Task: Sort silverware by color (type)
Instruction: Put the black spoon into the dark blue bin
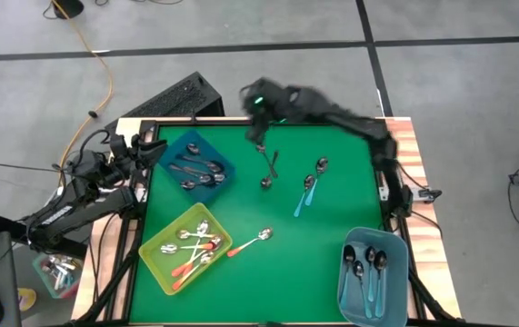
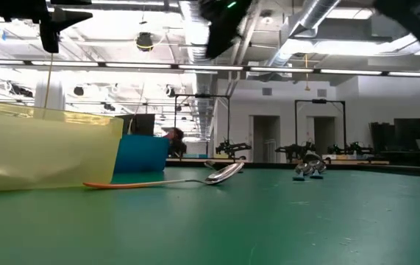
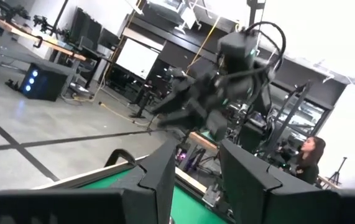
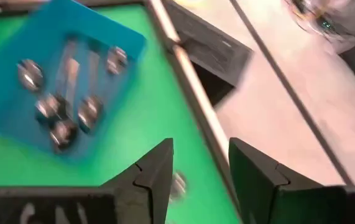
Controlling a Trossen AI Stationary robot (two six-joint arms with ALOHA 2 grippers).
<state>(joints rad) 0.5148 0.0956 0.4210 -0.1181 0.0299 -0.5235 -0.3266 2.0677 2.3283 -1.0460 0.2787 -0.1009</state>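
A: Table (image 1: 332, 272) first, then. What's on that green top?

B: 3 bins. The yellow bin (image 1: 156, 263) holds red-handled spoons, the dark blue bin (image 1: 225, 167) grey ones, the light blue bin (image 1: 348, 272) teal-handled ones. Loose: 1 red-handled spoon (image 1: 250, 242) beside the yellow bin, 2 grey spoons (image 1: 270, 168) and 2 teal-handled spoons (image 1: 309, 189) mid-table.

A: Arms?

B: Right gripper (image 1: 257, 136) hangs over the table's far edge, near the grey spoons, fingers (image 4: 154, 168) parted with nothing between them. Left gripper (image 3: 196, 180) waits off the left edge, also parted and empty.

A: How would a spoon handle?

B: Light, stiff, slick metal, I'd judge, lying flat. Pinch mid-handle across the width.

A: Surface, room?

B: Smooth green mat; an open hall with more rigs and a seated person (image 3: 308, 160).
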